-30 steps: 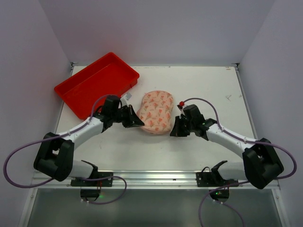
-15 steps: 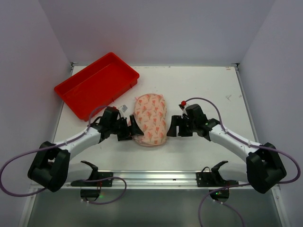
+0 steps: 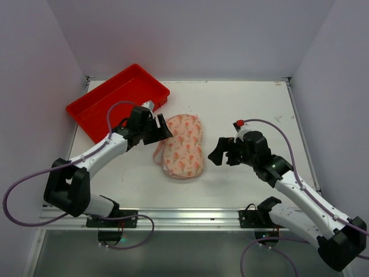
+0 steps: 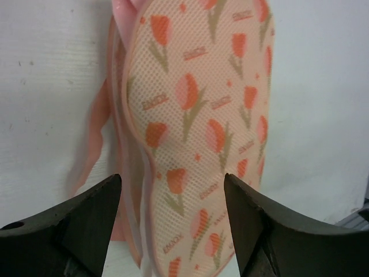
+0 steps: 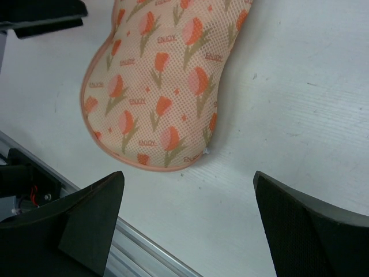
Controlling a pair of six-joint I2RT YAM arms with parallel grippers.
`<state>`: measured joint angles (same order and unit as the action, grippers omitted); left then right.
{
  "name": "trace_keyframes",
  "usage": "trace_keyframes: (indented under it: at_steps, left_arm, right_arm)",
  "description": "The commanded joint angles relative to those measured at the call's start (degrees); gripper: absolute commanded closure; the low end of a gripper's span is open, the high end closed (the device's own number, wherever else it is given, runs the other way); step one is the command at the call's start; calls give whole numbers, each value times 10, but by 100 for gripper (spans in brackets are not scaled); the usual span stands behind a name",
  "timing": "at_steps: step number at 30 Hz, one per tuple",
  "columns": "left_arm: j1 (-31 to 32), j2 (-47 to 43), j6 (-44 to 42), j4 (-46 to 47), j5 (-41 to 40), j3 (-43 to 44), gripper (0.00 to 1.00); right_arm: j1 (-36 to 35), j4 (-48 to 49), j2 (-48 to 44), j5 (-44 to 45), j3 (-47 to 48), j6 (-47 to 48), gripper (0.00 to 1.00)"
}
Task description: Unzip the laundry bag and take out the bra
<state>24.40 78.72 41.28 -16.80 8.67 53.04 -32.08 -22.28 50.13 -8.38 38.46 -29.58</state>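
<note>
The laundry bag point(image 3: 183, 148) lies flat mid-table, cream-pink mesh with an orange tulip print. Its pink trim gapes in a loose loop along the left edge point(image 3: 157, 154). My left gripper point(image 3: 162, 128) hovers open over the bag's far left end. In the left wrist view the bag point(image 4: 199, 109) runs away between my left gripper's point(image 4: 172, 182) spread fingers, with layered pink edges at its left side. My right gripper point(image 3: 218, 153) is open and apart from the bag, to its right. In the right wrist view the bag point(image 5: 164, 81) lies beyond that gripper point(image 5: 189, 176). The bra is hidden.
A red tray point(image 3: 118, 101) sits at the far left, just behind the left gripper. The metal rail point(image 3: 184, 216) runs along the table's near edge. White walls close in the left, the right and the back.
Both grippers have opened and let go of the bag. The right one drew back to the right. The left one moved to the bag's far end. The bag swung lengthwise and its left edge now gapes.
</note>
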Motion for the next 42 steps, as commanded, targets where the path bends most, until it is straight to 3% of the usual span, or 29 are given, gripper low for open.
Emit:
trace_keyframes:
  at_steps: [1, 3, 10, 20, 24, 28, 33, 42]
  left_arm:
    - [-4, 39, -23, -8, -25, 15, 26]
    - [-4, 60, -23, 6, -7, 11, 29]
    - [-2, 85, -17, 37, 40, -2, 57]
    - [-1, 93, -15, 40, 26, -14, 80]
    - [-2, 94, -24, 33, 14, 0, 100]
    - [12, 69, -38, 29, 2, 23, 100]
    - [73, 64, -49, -4, -13, 123, 100]
    - [192, 164, -31, 19, -4, 276, 71]
  right_arm:
    - [1, 6, -20, 22, 7, -3, 5]
    - [1, 12, -27, 21, 0, -6, 5]
    - [1, 18, -32, 29, -14, -8, 5]
    - [1, 32, -38, 24, -18, -14, 5]
    - [1, 36, -46, 25, -24, -15, 5]
    - [1, 34, -56, 26, -26, -16, 5]
    - [2, 17, -85, 53, -16, -11, 5]
    - [1, -34, -192, 128, -7, -15, 5]
